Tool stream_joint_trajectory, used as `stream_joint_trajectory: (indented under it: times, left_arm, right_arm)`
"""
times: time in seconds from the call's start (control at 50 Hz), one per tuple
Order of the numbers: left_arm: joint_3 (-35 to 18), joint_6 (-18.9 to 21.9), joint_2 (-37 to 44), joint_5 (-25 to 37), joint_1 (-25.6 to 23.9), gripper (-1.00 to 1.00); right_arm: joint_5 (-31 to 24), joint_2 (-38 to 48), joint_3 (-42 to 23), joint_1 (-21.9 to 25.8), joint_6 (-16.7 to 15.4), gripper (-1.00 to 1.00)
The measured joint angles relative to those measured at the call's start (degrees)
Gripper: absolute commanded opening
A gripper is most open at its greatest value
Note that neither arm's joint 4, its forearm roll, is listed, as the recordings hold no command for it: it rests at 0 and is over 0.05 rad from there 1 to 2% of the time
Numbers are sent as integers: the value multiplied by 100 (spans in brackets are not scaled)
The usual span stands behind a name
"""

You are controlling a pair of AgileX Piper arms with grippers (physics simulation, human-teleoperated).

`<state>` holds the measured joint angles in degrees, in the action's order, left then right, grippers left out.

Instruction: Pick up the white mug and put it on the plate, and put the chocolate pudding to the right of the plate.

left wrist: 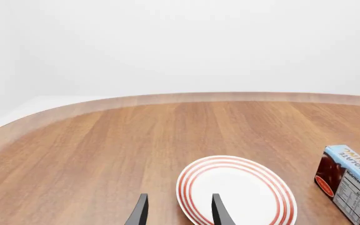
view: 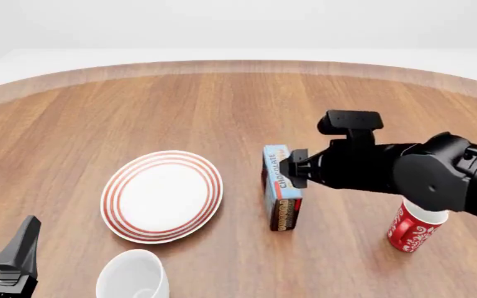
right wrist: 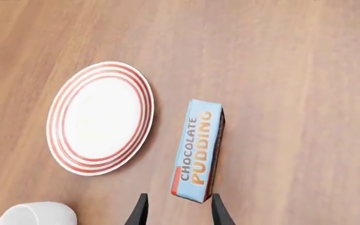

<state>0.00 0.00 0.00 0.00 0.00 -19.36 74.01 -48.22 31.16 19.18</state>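
Observation:
The white mug [view: 132, 277] stands at the near left, just in front of the plate [view: 162, 195], and its edge shows in the right wrist view [right wrist: 37, 213]. The chocolate pudding [view: 282, 197] lies flat to the right of the plate, label up. My right gripper [right wrist: 178, 212] hovers open over the box's near end [right wrist: 197, 150], its fingers on either side and not touching. My left gripper [view: 0, 243] is open and empty at the near left corner, left of the mug. In the left wrist view, its fingertips [left wrist: 140, 212] frame the plate's edge [left wrist: 236, 192].
A red mug with white swirls [view: 412, 228] stands at the near right, partly under my right arm [view: 404, 169]. The wooden table's straight far edge [view: 238, 66] runs across the back. Bare wood lies beyond the plate and box.

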Motion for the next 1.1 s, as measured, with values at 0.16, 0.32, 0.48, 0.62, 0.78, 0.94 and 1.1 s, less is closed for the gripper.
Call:
stream_joint_trajectory:
  times: [0.16,0.32,0.48,0.62,0.78,0.94,1.1]
  left_arm:
    - [0,0,0,0,0,100]
    - [0,0,0,0,0,100]
    - [0,0,0,0,0,100]
    - [0,0,0,0,0,100]
    - [0,0,0,0,0,100]
    - [0,0,0,0,0,100]
    - [0,0,0,0,0,100]
  right_arm:
    - [137,-334,257,195,33,100]
    - [275,-722,519,322,-135,100]
    - [408,-1151,813,385,-530,100]
    - [600,-1539,1119,349,-1028,100]
    - [847,-1913,1516,321,-1411,100]
    - [1080,-2254,1888,324,-1825,100]
    - [1325,-2337,2151,447,-2081,100]
